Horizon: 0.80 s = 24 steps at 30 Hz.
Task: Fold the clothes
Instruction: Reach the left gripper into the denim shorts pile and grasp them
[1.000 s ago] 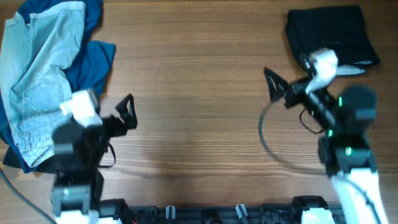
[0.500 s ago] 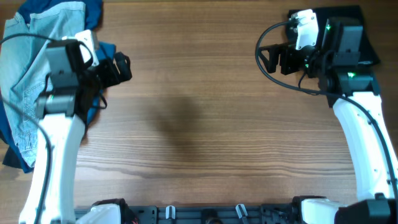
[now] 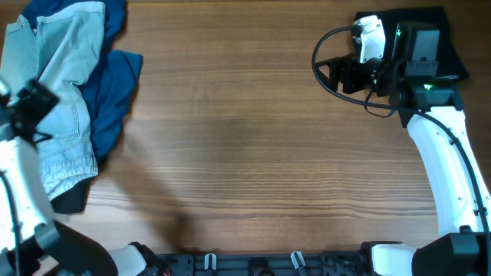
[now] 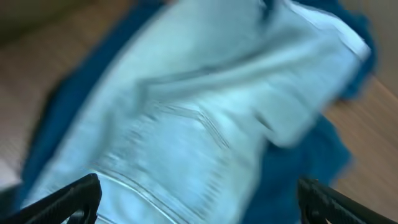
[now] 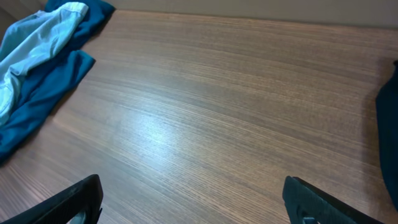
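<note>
The clothes, pale-blue denim pants (image 3: pixel 54 84), lie crumpled at the table's left end, partly on top of a dark blue garment (image 3: pixel 115 84). My left gripper (image 3: pixel 34 103) hangs over the pants at the far left edge. In the left wrist view its two black fingers (image 4: pixel 68 199) stand wide apart above the blurred denim (image 4: pixel 186 124), holding nothing. My right gripper (image 3: pixel 330 74) is at the back right, pointing left, open over bare wood (image 5: pixel 205 137) with nothing between its fingers (image 5: pixel 323 199). The pants (image 5: pixel 31 43) show far off in the right wrist view.
A black folded garment (image 3: pixel 414 38) lies at the back right corner under the right arm, its edge (image 5: pixel 388 124) showing in the right wrist view. The dark blue garment (image 5: pixel 43 93) spreads beside the pants. A cable loops off the right wrist (image 3: pixel 318 57).
My left arm has swung left from beside the pile to over the pants. The right arm sank a little and moved back a second ago and has barely moved since.
</note>
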### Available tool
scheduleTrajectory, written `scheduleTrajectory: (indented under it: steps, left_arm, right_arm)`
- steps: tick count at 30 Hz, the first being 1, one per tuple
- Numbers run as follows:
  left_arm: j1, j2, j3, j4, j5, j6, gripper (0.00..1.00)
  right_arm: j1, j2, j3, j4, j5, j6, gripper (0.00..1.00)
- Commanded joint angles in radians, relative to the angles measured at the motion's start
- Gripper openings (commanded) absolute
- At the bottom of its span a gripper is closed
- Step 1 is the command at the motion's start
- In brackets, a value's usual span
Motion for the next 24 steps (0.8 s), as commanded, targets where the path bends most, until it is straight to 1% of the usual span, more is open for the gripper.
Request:
scheduleTrajectory:
  steps: [1,4,7,13,18,19,22,24]
  left_arm:
    - [0.091,0.088,0.014,0.061,-0.015,0.128,0.99]
    - [0.126,0.174,0.014,0.105,-0.015,0.268,0.98]
    - [0.142,0.250,0.014,0.137,-0.014,0.347,0.98]
    - [0.160,0.352,0.014,0.177,-0.014,0.356,0.96]
    - [0.163,0.387,0.014,0.206,-0.014,0.359,0.94]
    - [0.163,0.389,0.014,0.209,-0.014,0.359,0.92]
    - [0.163,0.393,0.014,0.216,-0.010,0.359,0.80]
    - [0.163,0.394,0.014,0.215,0.005,0.358,0.69]
  right_arm:
    - [0.004,0.013,0.022,-0.012,-0.027,-0.013,0.93]
    - [0.004,0.013,0.022,-0.018,-0.024,-0.013,0.90]
    - [0.004,0.013,0.022,-0.018,-0.023,-0.013,0.87]
    - [0.007,0.014,0.022,-0.018,-0.023,-0.013,0.84]
    - [0.008,0.014,0.022,-0.019,-0.016,-0.013,0.81]
    - [0.008,0.014,0.022,-0.019,-0.016,-0.013,0.80]
    - [0.008,0.014,0.022,-0.019,-0.016,-0.013,0.78]
    - [0.008,0.014,0.022,-0.019,-0.016,-0.013,0.76]
